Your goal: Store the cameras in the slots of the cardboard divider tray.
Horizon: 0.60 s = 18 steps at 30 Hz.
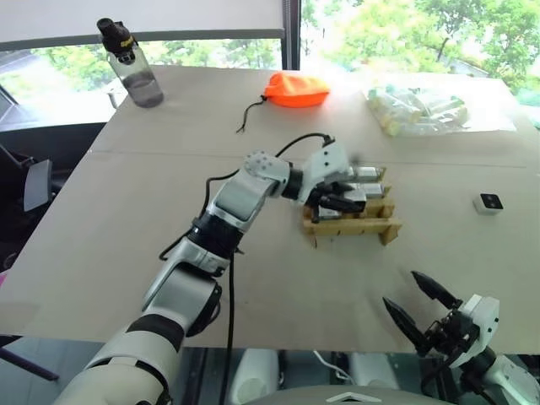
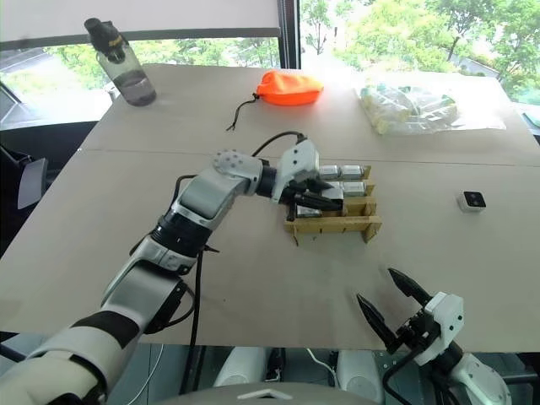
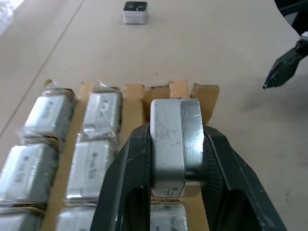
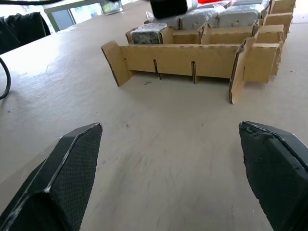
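The step in hand is the seating of a camera: the left gripper (image 3: 168, 192) has its fingers (image 3: 126, 183) clenched on a silvery camera (image 3: 174, 144), one finger on each side face, and holds it over the cardboard divider tray (image 1: 350, 221), at the row of slots nearest the tray's end wall. Beside the fingers, the neighbouring rows already hold stored cameras (image 3: 98, 144), lying snug between the cardboard strips. Beyond the fingertips, past the tray's edge, one loose camera (image 3: 135, 12) rests on the bare table (image 1: 169, 253) with its black lens face up, well apart from the tray. The right gripper (image 1: 426, 310) hangs near the table's front edge with its fingers (image 4: 72, 168) released and spread wide, nothing between them, the tray's side wall ahead of their tips. The next move, as I judge it, calls for lowering the held camera squarely into the open slot beneath it, keeping it clear of the dividers, then loosening the fingers; the loose camera is left to fetch afterwards.
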### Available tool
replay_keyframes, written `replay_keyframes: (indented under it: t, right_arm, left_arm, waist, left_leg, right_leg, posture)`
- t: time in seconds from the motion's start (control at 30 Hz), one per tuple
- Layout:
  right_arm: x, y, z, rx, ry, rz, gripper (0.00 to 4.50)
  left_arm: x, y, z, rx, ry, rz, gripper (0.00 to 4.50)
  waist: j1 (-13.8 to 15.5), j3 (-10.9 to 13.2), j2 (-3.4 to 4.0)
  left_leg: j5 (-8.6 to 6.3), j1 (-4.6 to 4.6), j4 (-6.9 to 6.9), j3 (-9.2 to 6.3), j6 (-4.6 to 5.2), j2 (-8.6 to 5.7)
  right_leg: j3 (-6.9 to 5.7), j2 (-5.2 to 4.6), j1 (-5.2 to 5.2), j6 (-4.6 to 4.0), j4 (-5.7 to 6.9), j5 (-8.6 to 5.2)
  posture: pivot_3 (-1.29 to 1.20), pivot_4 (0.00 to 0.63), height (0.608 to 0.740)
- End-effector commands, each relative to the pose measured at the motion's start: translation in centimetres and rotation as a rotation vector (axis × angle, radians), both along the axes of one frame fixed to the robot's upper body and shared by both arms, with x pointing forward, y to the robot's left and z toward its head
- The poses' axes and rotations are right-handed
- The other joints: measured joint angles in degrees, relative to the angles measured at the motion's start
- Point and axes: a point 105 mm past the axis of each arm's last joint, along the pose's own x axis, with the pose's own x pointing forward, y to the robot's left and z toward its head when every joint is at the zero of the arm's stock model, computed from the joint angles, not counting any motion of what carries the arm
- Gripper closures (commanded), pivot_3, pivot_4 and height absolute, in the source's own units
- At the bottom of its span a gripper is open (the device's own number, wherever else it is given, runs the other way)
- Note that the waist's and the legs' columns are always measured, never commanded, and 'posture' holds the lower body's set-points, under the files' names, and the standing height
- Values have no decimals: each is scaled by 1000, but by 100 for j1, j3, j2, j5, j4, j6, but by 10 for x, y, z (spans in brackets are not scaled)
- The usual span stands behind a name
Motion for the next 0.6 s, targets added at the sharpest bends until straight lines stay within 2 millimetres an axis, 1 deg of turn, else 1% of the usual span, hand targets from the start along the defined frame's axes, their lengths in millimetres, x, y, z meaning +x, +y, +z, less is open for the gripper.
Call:
replay_keyframes:
  t: [0.03, 0.1, 0.17, 0.33, 0.53, 0.6]
  right_arm:
    - [0, 1, 14, 4, -61, 18, 0]
    - [2, 1, 21, 10, -91, 11, 0]
    - [3, 1, 23, 0, -101, 5, 0]
    - [1, 7, 30, -20, -123, 27, 0]
    - [2, 12, 46, 12, -183, 54, 0]
    - [3, 12, 48, 15, -193, 51, 0]
  left_arm:
    - [-7, -5, 9, -14, -60, -43, 3743]
    - [-5, -5, 5, 1, -79, -32, 3743]
    - [-3, -6, 4, 6, -92, -26, 3743]
    - [-4, -8, 1, 4, -76, -31, 3743]
    - [-3, -6, -5, 24, -76, -28, 3743]
    - [-3, -6, -5, 22, -73, -23, 3743]
  waist:
    - [3, 0, 0]
    - [9, 0, 0]
    - [9, 0, 0]
    - [10, 0, 0]
    - [9, 0, 0]
    - [10, 0, 0]
  left_leg:
    - [0, -1, 0, -2, 0, 0]
    - [0, -1, 0, -1, 0, 0]
    - [0, -1, 0, 0, 0, -2]
    - [0, -1, 0, -1, 0, -2]
    - [0, -1, 0, -1, 0, -3]
    - [0, 0, 0, 0, 0, -3]
  right_leg:
    - [0, 0, -1, -1, 0, 0]
    - [-1, 0, 0, -1, 0, 0]
    - [-1, -2, 0, -1, 0, 0]
    - [-3, -1, 0, -1, 0, 0]
    - [-3, -1, 0, -1, 0, 0]
    - [-3, -1, 0, -1, 0, 0]
  posture:
    - [0, 150, 726]
    - [0, 150, 726]
    - [0, 150, 726]
    - [0, 150, 726]
    - [0, 150, 726]
    - [0, 150, 726]
